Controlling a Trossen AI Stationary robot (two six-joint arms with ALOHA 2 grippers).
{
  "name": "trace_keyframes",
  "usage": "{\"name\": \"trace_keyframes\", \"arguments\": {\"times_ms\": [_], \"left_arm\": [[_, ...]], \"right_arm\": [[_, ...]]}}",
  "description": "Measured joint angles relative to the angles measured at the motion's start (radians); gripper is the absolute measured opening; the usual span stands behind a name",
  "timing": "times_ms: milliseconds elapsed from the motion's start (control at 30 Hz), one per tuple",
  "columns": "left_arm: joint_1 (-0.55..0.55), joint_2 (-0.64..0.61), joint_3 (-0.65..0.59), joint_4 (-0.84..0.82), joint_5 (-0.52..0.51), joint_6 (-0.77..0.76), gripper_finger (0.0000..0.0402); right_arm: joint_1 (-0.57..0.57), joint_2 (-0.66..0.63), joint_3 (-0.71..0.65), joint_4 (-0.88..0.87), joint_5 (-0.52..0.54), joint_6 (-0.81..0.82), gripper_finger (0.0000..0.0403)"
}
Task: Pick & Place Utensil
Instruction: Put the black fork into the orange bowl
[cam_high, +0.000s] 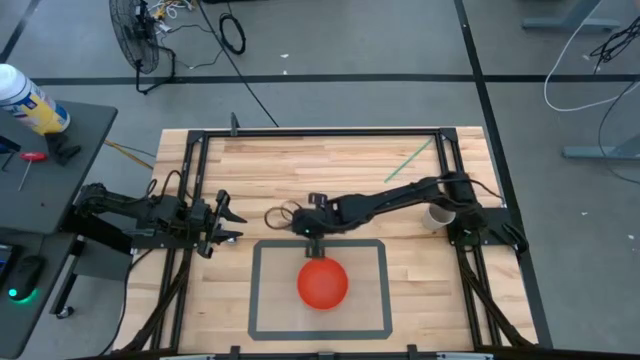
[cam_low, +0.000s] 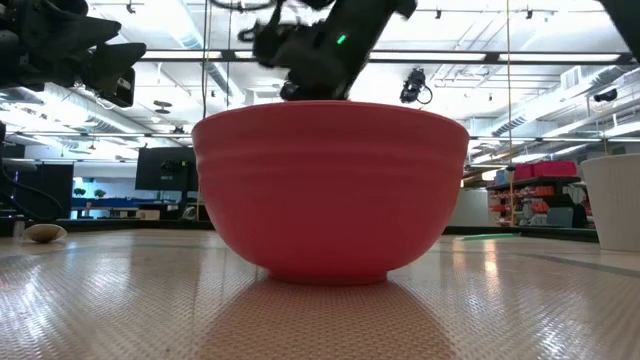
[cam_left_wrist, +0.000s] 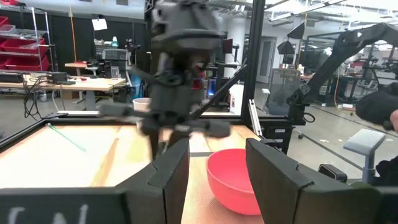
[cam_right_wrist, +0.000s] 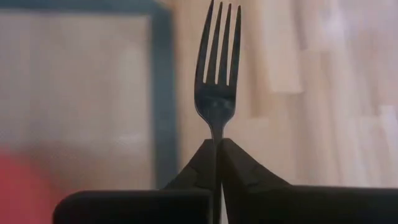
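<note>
A red bowl (cam_high: 322, 283) stands on a grey-bordered mat (cam_high: 254, 290) near the table's front; it fills the low view (cam_low: 330, 190). My right gripper (cam_high: 315, 238) reaches in from the right and hangs over the mat's far edge, just beyond the bowl. It is shut on a metal fork (cam_right_wrist: 217, 93), whose tines stick out past the fingertips toward the table. My left gripper (cam_high: 226, 222) waits open and empty at the table's left, its fingers (cam_left_wrist: 177, 174) facing the bowl (cam_left_wrist: 233, 180). My right gripper pinches the fork's neck (cam_right_wrist: 217, 134), just behind the tines, between its two fingertips (cam_right_wrist: 239, 162). The fingers come from above and lie along the fork. The fork is lifted clear, tines pointing down at the wood and the mat's border; its handle is hidden between the fingers.
A white cup (cam_high: 438, 215) stands at the right beside the right arm's base, and a green stick (cam_high: 410, 160) lies at the far right. A black frame (cam_high: 320, 132) runs round the table. A small beige object (cam_low: 45, 232) lies at the left.
</note>
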Motion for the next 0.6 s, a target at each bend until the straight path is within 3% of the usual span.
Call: {"name": "trace_keyframes", "arguments": {"times_ms": [400,600], "left_arm": [[0.0,0.0,0.0,0.0,0.0,0.0,0.0163],[0.0,0.0,0.0,0.0,0.0,0.0,0.0163]], "right_arm": [[0.226,-0.087,0.0,-0.127,-0.047,0.042,0.0006],[0.287,-0.083,0.0,-0.203,-0.1,0.079,0.0006]]}}
